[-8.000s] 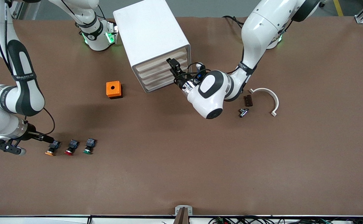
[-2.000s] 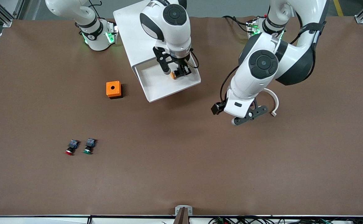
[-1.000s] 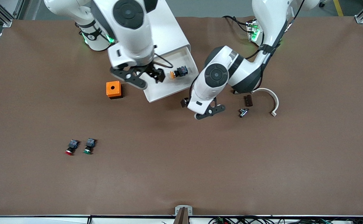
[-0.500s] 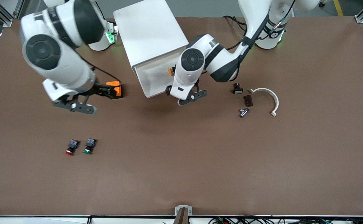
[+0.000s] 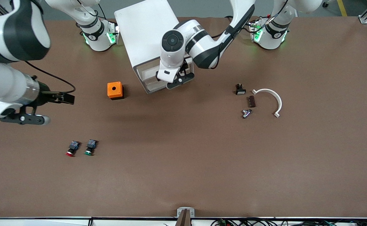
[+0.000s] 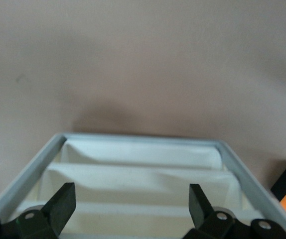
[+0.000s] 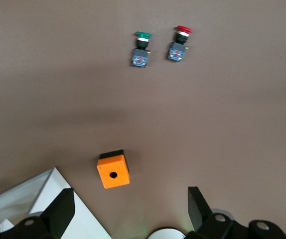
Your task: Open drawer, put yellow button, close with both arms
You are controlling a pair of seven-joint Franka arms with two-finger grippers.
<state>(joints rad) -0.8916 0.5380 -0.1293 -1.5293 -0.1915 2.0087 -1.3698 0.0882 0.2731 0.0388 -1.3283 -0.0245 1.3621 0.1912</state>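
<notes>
table [image 5: 183,163]: brown, matte | white cabinet [image 5: 149,31]: 12 o'clock edge | orange box [image 5: 115,90]: 8 o'clock of cabinet | red-capped button [image 5: 72,148], green-capped button [image 5: 90,147]: side by side, 7 o'clock of box | white curved bracket [image 5: 270,98], three small dark parts [image 5: 248,100]: 3 o'clock of centre

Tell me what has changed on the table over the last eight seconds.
The yellow button left its row beside the red button and went into the drawer, which was pulled out and is now pushed nearly shut; the button no longer shows. The left gripper, fingers open, is at the cabinet's front. The right gripper, open, has withdrawn over bare table. The red button, green button and orange box stayed put.
</notes>
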